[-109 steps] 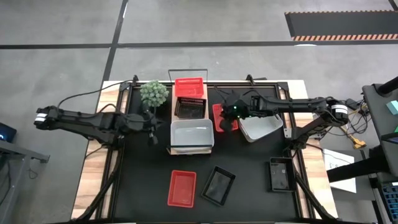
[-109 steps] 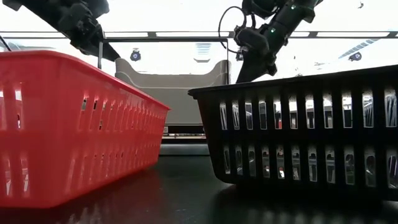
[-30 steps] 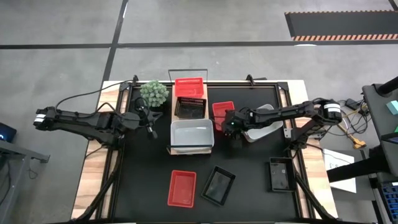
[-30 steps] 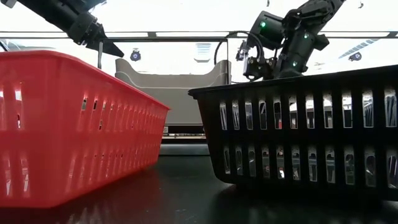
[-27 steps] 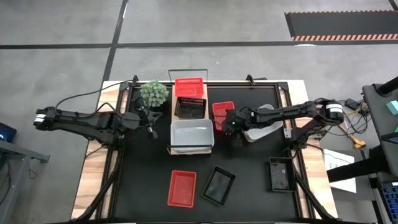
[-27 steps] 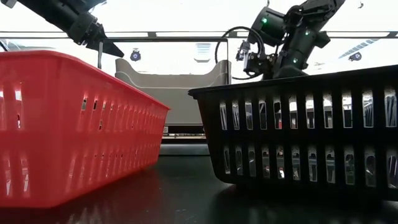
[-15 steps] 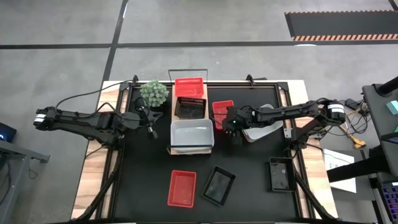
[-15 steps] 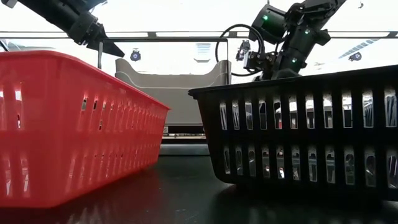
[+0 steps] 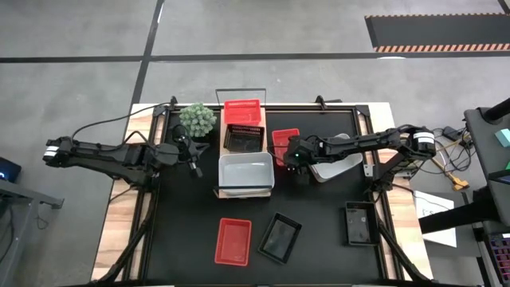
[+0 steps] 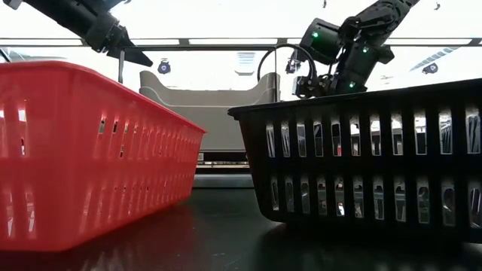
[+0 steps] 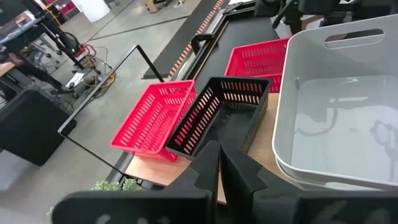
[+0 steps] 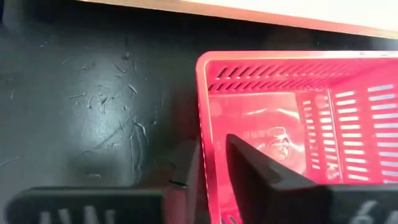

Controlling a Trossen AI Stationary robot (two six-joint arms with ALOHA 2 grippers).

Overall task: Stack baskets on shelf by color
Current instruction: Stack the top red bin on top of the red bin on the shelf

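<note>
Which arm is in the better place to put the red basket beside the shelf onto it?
The right. The right gripper already straddles that red basket's wall, one finger each side. The left gripper waits across the shelf, shut, holding nothing.

Right gripper [image 12: 211, 165] closing — left gripper [image 11: 219, 163] closed

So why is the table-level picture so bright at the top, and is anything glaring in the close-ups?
Low view: bright ceiling lights sit behind the scene, and the glossy tabletop mirrors the near red basket. Right wrist view: the floor of the red basket beside the shelf carries a shiny reflection. Left wrist view: the white basket reflects faint shapes.
</note>
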